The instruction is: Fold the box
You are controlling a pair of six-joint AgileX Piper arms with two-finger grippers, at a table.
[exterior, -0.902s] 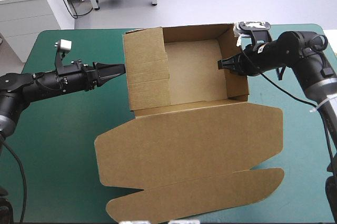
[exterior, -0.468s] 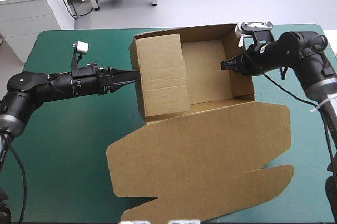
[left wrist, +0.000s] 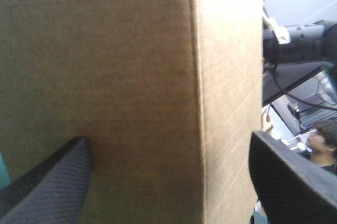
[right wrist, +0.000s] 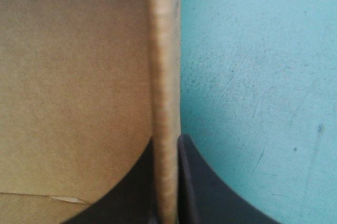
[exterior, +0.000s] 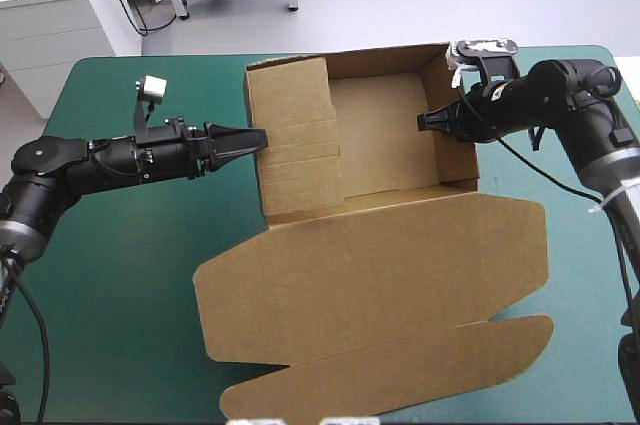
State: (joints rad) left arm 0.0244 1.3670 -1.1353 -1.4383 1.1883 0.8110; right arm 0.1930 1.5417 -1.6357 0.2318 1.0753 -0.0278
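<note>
The brown box [exterior: 385, 135] stands at the middle back of the table as an open tray, its lid [exterior: 370, 265] lying flat toward the near edge. A tall left wall flap [exterior: 295, 145] leans in over the tray. My left gripper [exterior: 255, 138] is open and pressed against the outside of that flap. In the left wrist view the board [left wrist: 131, 76] fills the space between the spread fingers of the left gripper [left wrist: 166, 139]. My right gripper [exterior: 428, 123] is shut on the right wall. In the right wrist view the right gripper [right wrist: 167, 145] pinches the wall's edge [right wrist: 164, 50].
The teal-green cover [exterior: 130, 275] is bare on the left and in a strip on the right [right wrist: 253, 76] beyond the box wall. The lid's tuck flap [exterior: 400, 370] reaches close to the table's near edge. The right arm [left wrist: 300, 39] shows past the box in the left wrist view.
My left gripper moved right against the left flap, which swung inward over the tray. The whole box slid right, then a little back. My right gripper kept its hold.
</note>
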